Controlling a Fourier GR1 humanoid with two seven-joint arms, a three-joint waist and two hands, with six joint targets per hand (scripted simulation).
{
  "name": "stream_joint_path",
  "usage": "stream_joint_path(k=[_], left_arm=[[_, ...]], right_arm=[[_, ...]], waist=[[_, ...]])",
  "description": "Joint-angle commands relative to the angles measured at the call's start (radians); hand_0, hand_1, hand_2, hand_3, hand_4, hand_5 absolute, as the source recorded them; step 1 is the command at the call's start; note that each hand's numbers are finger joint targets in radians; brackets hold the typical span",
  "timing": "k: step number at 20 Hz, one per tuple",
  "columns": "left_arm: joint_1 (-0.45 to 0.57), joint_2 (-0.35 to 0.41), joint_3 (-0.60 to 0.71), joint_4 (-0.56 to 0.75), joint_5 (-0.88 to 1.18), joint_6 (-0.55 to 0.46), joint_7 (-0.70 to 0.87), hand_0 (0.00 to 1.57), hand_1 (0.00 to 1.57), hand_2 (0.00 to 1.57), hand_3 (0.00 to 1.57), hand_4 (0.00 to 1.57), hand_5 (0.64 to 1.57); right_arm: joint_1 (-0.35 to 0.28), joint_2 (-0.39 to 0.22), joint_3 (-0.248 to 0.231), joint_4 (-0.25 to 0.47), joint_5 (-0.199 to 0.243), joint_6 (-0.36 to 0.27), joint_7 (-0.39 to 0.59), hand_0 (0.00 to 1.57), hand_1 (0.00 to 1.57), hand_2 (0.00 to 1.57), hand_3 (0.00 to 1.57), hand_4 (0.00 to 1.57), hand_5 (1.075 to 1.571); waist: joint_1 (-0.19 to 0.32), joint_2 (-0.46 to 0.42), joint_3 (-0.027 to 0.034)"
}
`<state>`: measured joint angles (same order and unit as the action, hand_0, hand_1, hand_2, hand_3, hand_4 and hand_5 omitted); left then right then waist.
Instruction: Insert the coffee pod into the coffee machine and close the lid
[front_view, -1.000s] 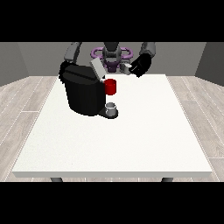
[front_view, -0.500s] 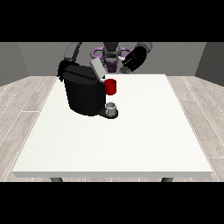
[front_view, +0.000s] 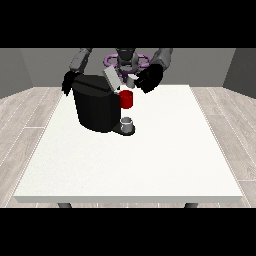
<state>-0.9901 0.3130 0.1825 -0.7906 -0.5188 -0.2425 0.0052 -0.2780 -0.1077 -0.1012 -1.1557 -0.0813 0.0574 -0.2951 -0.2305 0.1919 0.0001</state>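
The near half of the white table (front_view: 130, 165) is seen bare in the lower frame. Just above centre, a grey thing (front_view: 127, 121) is set on the drip base of the black coffee machine (front_view: 97, 105), under a red thing at the machine (front_view: 126, 99); it cannot be confirmed as the pod. The lid (front_view: 112, 79) is held tilted up, presumably so the chamber is reachable. The hand at the view's right (front_view: 149, 79) is curled beside a small pale object (front_view: 131, 81), possibly the pod; a grasp cannot be told. The hand at the view's left (front_view: 67, 82) is half hidden behind the machine, state undeterminable.
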Motion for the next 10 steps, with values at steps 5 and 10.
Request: stream_joint_path(k=[5, 10], left_arm=[[-0.094, 0.066, 0.058, 0.041, 0.026, 0.02, -0.004, 1.49, 1.49, 1.48, 1.41, 0.6, 1.571], [-0.129, 0.031, 0.056, 0.055, 0.04, 0.03, 0.024, 1.46, 1.46, 1.48, 1.37, 0.6, 1.571]], right_arm=[[-0.028, -0.053, 0.006, 0.015, -0.034, 0.143, -0.069, 0.0, 0.0, 0.0, 0.0, 0.0, 1.571], [-0.074, -0.027, -0.002, 0.063, -0.004, 0.077, -0.086, 0.0, 0.0, 0.0, 0.0, 0.3, 1.571]], waist=[[-0.031, 0.105, 0.0003], [-0.008, 0.118, 0.0003]])
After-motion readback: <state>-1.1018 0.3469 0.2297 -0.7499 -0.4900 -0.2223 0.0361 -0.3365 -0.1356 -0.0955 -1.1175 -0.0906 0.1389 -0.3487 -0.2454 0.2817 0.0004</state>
